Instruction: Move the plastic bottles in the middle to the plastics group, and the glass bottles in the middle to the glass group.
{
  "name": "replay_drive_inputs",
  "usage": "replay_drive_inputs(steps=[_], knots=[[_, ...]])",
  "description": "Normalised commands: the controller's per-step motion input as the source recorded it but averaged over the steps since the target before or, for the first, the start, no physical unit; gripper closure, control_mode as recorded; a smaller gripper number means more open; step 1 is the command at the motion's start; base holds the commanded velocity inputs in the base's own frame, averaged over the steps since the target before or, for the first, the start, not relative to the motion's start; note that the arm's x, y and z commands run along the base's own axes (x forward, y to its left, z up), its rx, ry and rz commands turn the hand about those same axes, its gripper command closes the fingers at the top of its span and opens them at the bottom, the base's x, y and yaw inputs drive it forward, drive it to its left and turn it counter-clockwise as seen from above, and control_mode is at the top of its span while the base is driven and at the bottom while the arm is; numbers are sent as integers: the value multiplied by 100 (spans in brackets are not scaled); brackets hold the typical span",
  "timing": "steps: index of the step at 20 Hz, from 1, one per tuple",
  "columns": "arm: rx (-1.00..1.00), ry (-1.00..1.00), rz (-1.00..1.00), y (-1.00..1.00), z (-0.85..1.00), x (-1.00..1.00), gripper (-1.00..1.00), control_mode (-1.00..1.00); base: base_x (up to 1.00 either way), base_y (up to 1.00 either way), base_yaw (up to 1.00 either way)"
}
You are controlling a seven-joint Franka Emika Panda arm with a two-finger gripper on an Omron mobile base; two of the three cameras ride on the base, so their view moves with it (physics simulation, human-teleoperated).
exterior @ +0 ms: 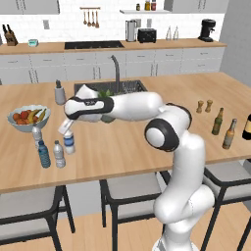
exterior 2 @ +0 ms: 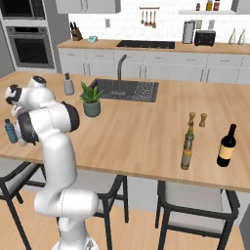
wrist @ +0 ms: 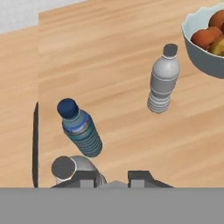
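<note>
Along the counter's [exterior: 122,147] front edge, toward its left end, stand four small bottles. The blue-tinted bottle [exterior: 44,154] and a plain clear water bottle [exterior: 59,154] stand nearest the edge, just beside each other. The water bottle with the blue-and-white label [exterior: 69,142] stands upright just behind them. A clear bottle with a pale cap [exterior: 37,135] stands further back, near the fruit bowl [exterior: 28,117].

The gripper [exterior: 65,128] hangs directly above the labelled bottle, at the end of the arm stretched leftward. In the hand view the fingertips [wrist: 139,177] stand apart with the labelled bottle between them, so the jaws appear closed on it. A pale cap [wrist: 64,167] shows just beside one tip. It belongs to the plain clear water bottle.

Near the counter's right end stands the brown glass bottle [exterior: 229,134], upright and closest to the front edge. The olive-green bottle [exterior: 217,121] stands just behind it, and the fat dark bottle [exterior 2: 227,146] is off to the side, nearer the right end. The two shakers [exterior: 204,106] stand further back.

Toward the far edge sit a grey dispenser [exterior: 60,93], a potted plant [exterior 2: 91,100] and the sink [exterior 2: 132,89].
</note>
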Motion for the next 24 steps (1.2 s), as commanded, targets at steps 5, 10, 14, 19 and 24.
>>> replay_drive_inputs(steps=[5,10,14,19,24], knots=[[0,0,10,23,0,15,100,-100,0,0,0],[0,-7,8,17,-2,6,100,-100,0,0,0],[0,-15,6,12,-20,3,100,-100,0,0,0],[0,-4,5,17,-19,3,100,-100,0,0,0],[0,0,3,6,-8,10,100,-100,0,0,0]])
